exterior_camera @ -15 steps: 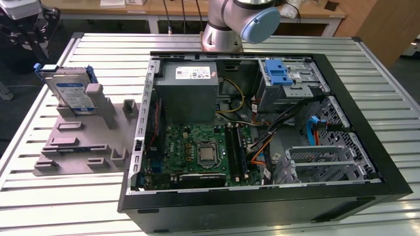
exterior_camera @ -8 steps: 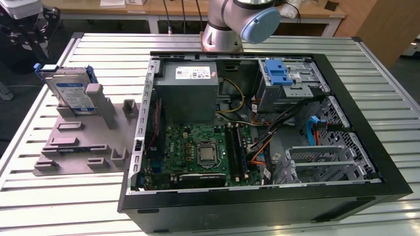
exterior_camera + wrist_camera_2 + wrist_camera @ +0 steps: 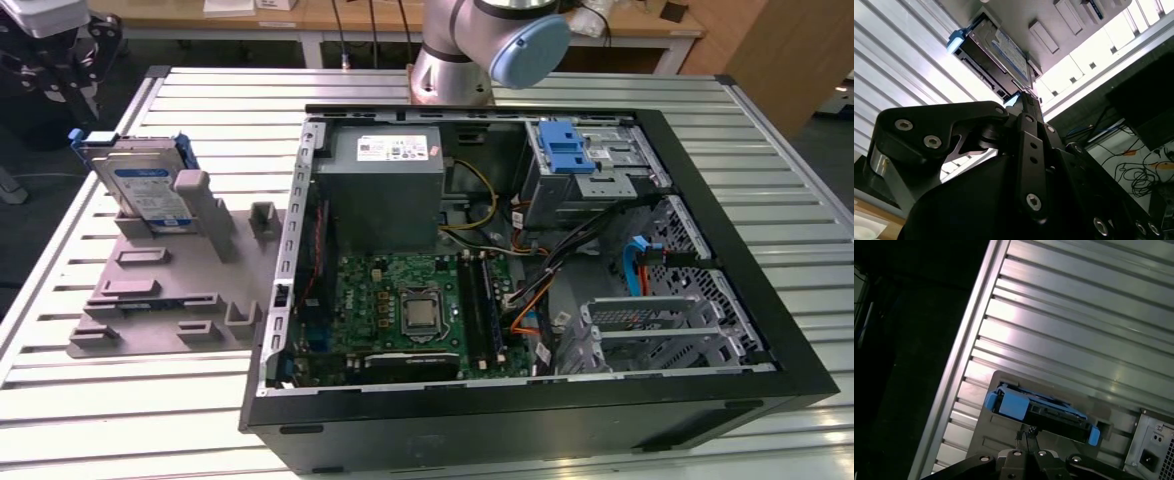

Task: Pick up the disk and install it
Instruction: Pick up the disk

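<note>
— Where do we have the disk (image 3: 140,185)?

— It is standing on edge in the grey holder (image 3: 147,290) on the desk (image 3: 80,400), at the exterior view's left of the open computer case (image 3: 534,405). It is not picked up yet.

— And our hand (image 3: 1026,434)?

— Closed, with nothing in it. In the first wrist view it hangs over the disk's upper edge, not touching as far as we can tell.

— What worries us?

— Shut like that, the hand would knock the edge rather than straddle it. A crooked hold could wedge the disk in its slot. The blue frame is plastic, so we judge it may flex or slip. The loose cables (image 3: 561,250) inside the case could snag it near the cage (image 3: 587,165).

— How does the disk look?

— Flat and silver, with a white-and-blue label and a blue frame round the edges.
</note>
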Controlling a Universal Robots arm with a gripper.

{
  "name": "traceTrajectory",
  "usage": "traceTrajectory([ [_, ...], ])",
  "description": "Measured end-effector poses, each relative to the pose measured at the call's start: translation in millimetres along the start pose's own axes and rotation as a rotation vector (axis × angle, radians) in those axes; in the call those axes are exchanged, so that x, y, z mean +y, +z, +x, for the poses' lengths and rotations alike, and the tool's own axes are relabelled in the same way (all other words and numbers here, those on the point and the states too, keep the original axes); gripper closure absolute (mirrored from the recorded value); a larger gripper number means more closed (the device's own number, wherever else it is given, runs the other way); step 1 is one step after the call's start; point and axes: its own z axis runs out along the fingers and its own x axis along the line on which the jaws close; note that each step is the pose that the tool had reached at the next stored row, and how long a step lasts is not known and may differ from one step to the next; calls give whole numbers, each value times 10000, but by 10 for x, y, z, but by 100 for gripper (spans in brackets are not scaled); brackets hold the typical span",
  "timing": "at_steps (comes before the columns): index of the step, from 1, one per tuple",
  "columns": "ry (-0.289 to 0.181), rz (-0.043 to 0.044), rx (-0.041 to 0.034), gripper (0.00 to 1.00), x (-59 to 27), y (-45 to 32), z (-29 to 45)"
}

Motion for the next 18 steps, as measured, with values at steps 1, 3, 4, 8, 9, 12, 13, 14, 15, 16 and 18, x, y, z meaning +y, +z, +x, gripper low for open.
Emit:
traceTrajectory([
  [1,-37,1,1,89,0,0,0],
  [3,-111,3,4,89,0,0,0],
  [4,-148,4,5,89,0,0,0],
  [8,-299,8,12,89,0,0,0],
  [9,-339,9,14,89,0,0,0],
  [12,-471,12,18,89,0,0,0],
  [13,-513,13,21,89,0,0,0],
  [14,-554,14,22,89,0,0,0],
  [15,-601,15,24,89,0,0,0],
  [16,-643,16,25,89,0,1,0],
  [18,-721,19,29,89,0,0,0],
])
